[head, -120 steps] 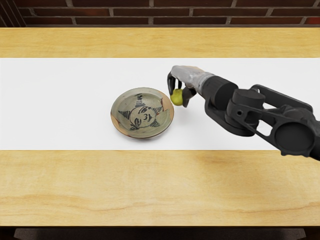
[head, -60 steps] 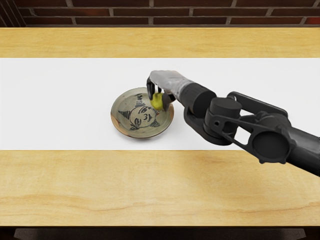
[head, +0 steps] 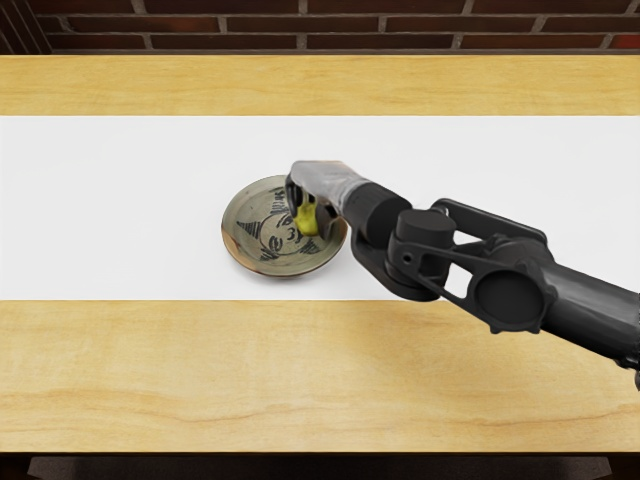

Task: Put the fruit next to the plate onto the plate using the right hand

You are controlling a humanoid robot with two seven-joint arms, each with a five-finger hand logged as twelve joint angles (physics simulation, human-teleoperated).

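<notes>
A round greenish-brown plate [head: 250,240] with a dark face pattern lies on the white runner, left of centre. My right hand [head: 305,205] reaches in from the right and hovers over the plate's right half. Its fingers are curled around a small yellow-green fruit [head: 307,220], which sits low over the plate's inner surface. I cannot tell whether the fruit touches the plate. The hand hides part of the plate's right rim. The left arm is out of view.
The white runner [head: 120,200] crosses a light wooden table [head: 300,380]. A brick wall [head: 320,25] stands behind the far edge. My dark right forearm and elbow [head: 470,275] stretch over the runner to the right of the plate.
My right hand has carried the fruit leftward from beside the plate's right rim to over the plate, and has lowered slightly. The arm has followed to the left.
</notes>
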